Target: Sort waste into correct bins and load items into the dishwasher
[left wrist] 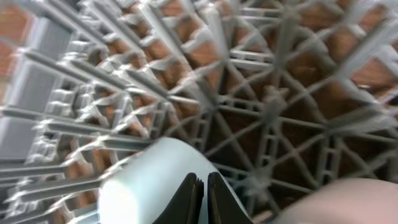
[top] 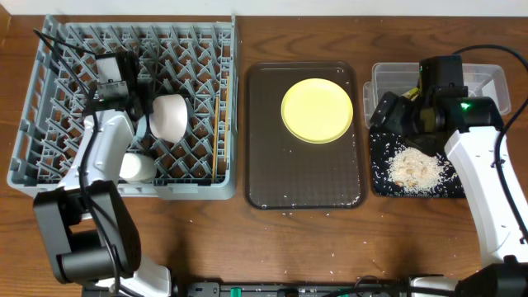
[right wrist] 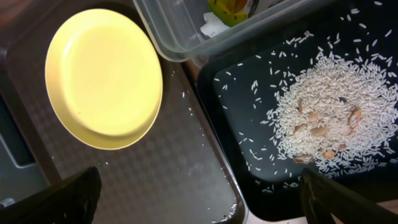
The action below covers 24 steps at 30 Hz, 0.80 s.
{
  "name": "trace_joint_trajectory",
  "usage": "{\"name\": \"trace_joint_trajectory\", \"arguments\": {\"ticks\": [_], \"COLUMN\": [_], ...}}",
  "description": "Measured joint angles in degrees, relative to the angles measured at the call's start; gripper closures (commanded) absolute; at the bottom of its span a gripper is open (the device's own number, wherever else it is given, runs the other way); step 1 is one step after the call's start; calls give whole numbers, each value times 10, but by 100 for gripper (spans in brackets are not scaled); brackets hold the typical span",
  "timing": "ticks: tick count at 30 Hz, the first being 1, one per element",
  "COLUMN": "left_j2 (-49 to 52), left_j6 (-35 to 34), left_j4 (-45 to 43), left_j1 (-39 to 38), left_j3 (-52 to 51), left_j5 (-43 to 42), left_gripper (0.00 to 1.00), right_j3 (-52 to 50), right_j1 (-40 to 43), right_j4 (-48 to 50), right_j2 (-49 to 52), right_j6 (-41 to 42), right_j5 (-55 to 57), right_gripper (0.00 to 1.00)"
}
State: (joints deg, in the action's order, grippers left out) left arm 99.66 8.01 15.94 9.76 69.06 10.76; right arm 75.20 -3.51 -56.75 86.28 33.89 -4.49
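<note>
In the grey dish rack (top: pixel 49 99) the left tool (left wrist: pixel 200 194) is clenched empty just over a pale vessel (left wrist: pixel 143 186). The right tool (right wrist: pixel 205 202) gapes wide, holding nothing, over the brown tray (right wrist: pixel 186 155) and its yellow plate (right wrist: pixel 102 78). Only its wrist view plainly shows the green-and-yellow wrapper (right wrist: pixel 233 9) in the clear tub (right wrist: pixel 168 37), beside rice (right wrist: pixel 323 118) on the black tray (right wrist: pixel 236 93).

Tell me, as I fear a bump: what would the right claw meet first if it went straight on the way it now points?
Probably the right edge of the serving tray, beside the black tray: that lies between the fingers of the open right claw. Depth is unclear, so either could come first.
</note>
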Motion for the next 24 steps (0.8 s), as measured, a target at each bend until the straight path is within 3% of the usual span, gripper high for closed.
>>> {"name": "trace_joint_trajectory", "arguments": {"ticks": [8, 19, 22, 24], "left_j2": [-13, -48, -88, -115], "left_j6": [0, -19, -49, -74], "left_j4": [6, 9, 31, 61], "left_j1": [0, 0, 0, 0], "left_j3": [0, 0, 0, 0], "left_j5": [33, 13, -14, -21], "left_gripper": [91, 85, 71, 69], "right_j3": [0, 0, 0, 0], "right_j1": [0, 0, 0, 0], "right_j4": [0, 0, 0, 0], "right_j2": [0, 0, 0, 0], "right_j6": [0, 0, 0, 0], "right_j5": [0, 0, 0, 0], "right_gripper": [1, 1, 1, 1]}}
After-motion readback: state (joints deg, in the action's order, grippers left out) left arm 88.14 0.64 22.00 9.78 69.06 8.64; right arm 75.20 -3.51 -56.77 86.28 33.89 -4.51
